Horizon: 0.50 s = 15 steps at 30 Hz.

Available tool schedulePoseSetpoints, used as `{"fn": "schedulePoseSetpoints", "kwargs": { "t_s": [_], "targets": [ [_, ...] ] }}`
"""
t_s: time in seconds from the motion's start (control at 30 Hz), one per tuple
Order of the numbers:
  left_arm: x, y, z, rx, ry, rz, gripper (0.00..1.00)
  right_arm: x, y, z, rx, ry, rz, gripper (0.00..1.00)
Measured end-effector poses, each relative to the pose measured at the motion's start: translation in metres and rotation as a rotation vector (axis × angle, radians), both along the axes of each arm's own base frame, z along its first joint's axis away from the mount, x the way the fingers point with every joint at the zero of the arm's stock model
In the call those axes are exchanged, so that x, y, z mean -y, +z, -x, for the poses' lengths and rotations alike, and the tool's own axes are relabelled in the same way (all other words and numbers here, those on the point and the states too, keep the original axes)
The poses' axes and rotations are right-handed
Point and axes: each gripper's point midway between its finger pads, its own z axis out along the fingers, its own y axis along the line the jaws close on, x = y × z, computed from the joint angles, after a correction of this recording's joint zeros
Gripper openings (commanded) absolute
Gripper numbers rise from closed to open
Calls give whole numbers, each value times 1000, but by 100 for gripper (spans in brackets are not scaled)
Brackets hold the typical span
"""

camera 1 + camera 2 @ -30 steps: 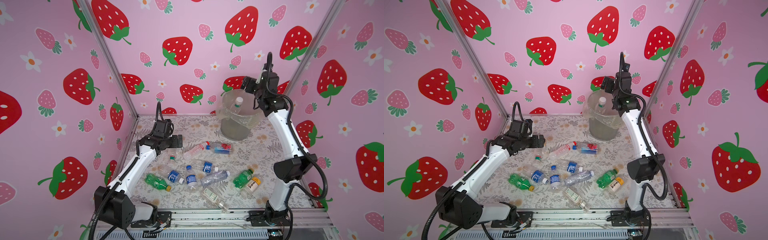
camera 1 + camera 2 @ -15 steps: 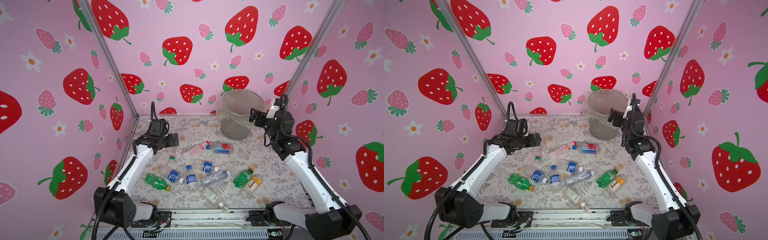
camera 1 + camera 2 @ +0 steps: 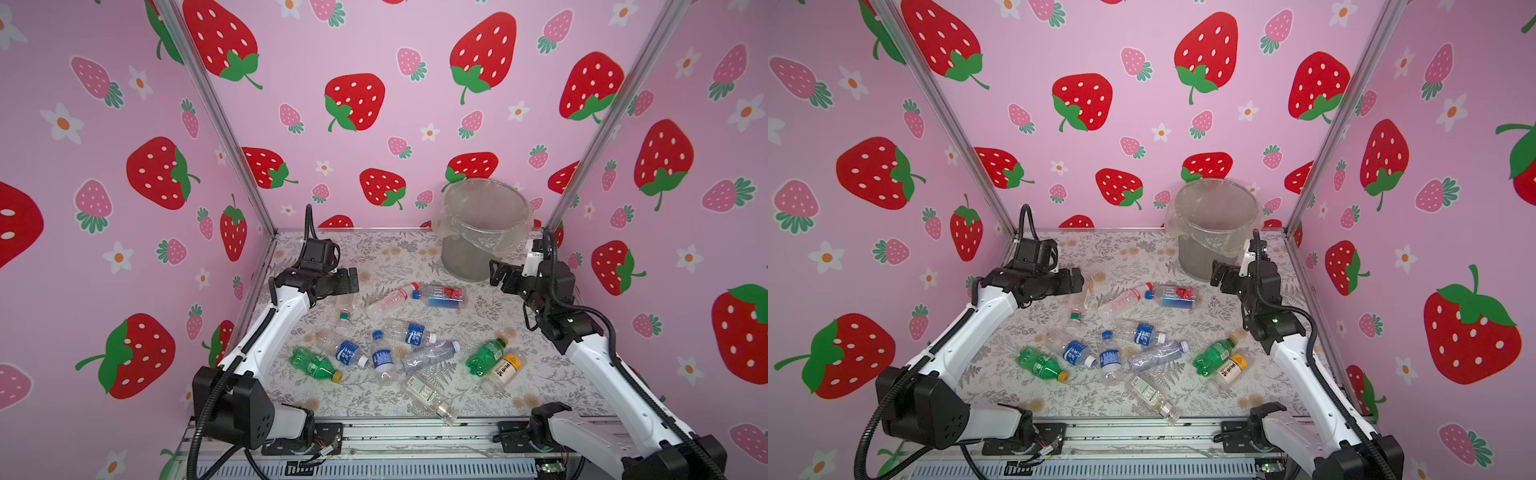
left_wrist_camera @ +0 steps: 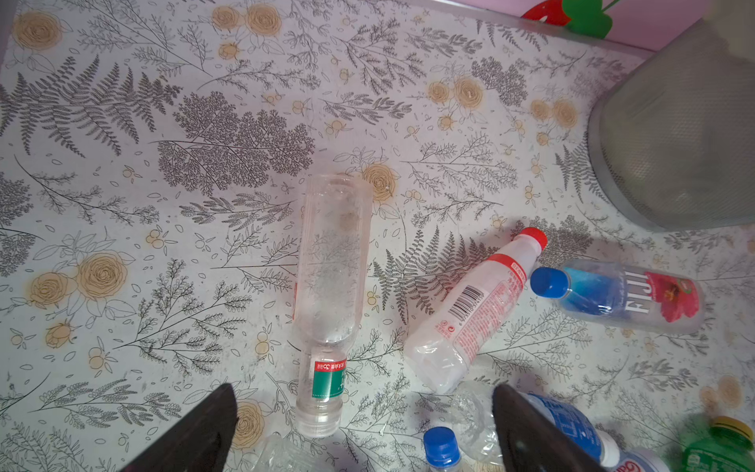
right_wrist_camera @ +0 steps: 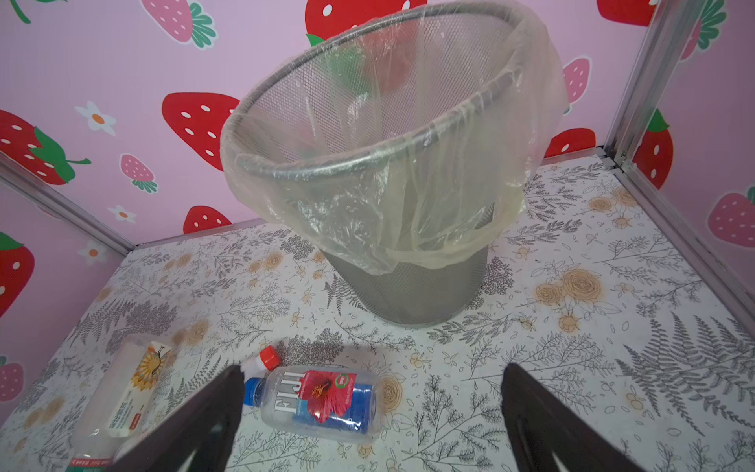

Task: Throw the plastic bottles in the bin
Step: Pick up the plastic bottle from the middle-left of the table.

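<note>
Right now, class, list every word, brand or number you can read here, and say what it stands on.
"FIJI": on the blue-capped bottle, beside a red flower picture.
Too small or blurred to read: the print and barcode digits on the red-capped bottle; the green neck band on the clear bottle; the labels of the blue-labelled bottles.

The grey mesh bin (image 3: 465, 264) stood upright, a clear liner folded over its rim. In front of it the plastic bottles (image 3: 383, 359) lay scattered on their sides, mostly clear, with two green bottles (image 3: 312, 365) toward the front and the Fiji bottle (image 3: 441, 296) nearest the bin.
</note>
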Motion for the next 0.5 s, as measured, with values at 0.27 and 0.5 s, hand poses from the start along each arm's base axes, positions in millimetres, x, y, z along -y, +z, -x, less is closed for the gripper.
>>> {"fn": "schedulePoseSetpoints", "kwargs": {
  "t_s": [0.27,0.5],
  "targets": [
    [0,-13,-2,-33,-24,-24,99,-1,-32,18,-52,39,0,99],
    [-3,-19,-7,-49,-28,-60,99,-7,-56,33,-94,90,-22,99]
  ]
}}
